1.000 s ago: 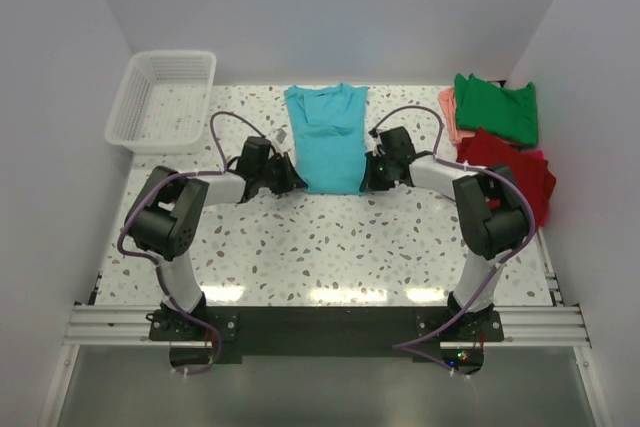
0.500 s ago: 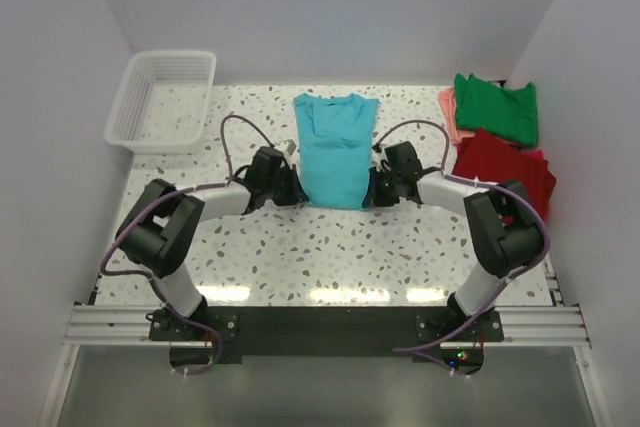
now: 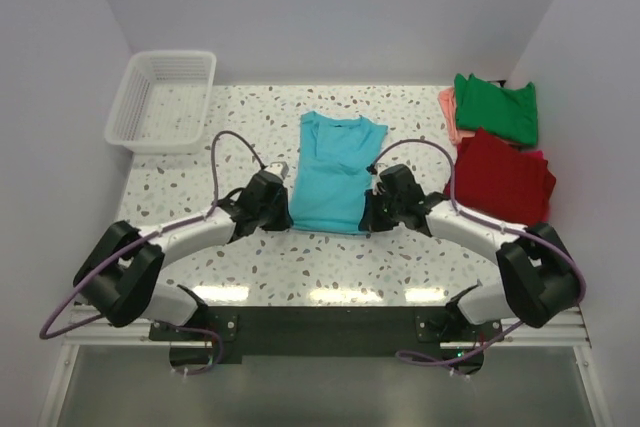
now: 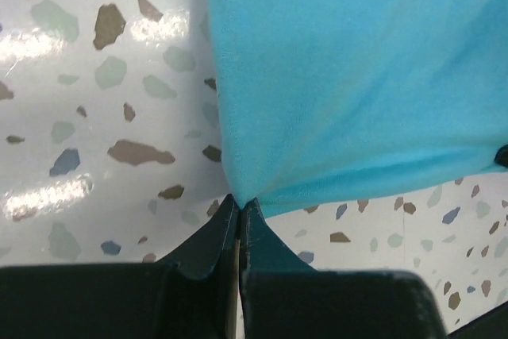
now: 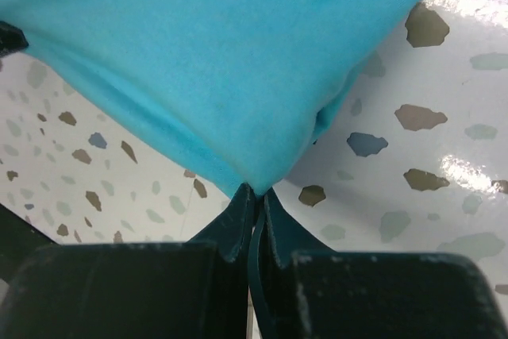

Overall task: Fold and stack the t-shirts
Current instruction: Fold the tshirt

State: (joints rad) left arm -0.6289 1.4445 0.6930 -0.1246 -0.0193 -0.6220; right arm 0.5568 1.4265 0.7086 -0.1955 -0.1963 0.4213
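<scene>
A turquoise t-shirt lies lengthwise on the speckled table, folded narrow, collar away from the arms. My left gripper is shut on its near left corner, and the pinched cloth fans out above the closed tips. My right gripper is shut on the near right corner, with the cloth spreading from its tips. A green t-shirt lies on a salmon-pink one at the back right. A red t-shirt lies just in front of them.
A white lattice basket stands at the back left corner. White walls close in the table on three sides. The speckled tabletop runs between the shirt's near edge and the arm bases.
Both grippers have pulled the turquoise shirt's near edge toward the arm bases, sliding the whole shirt nearer and slightly right. Both arms have drawn back, their elbows spreading wider.
</scene>
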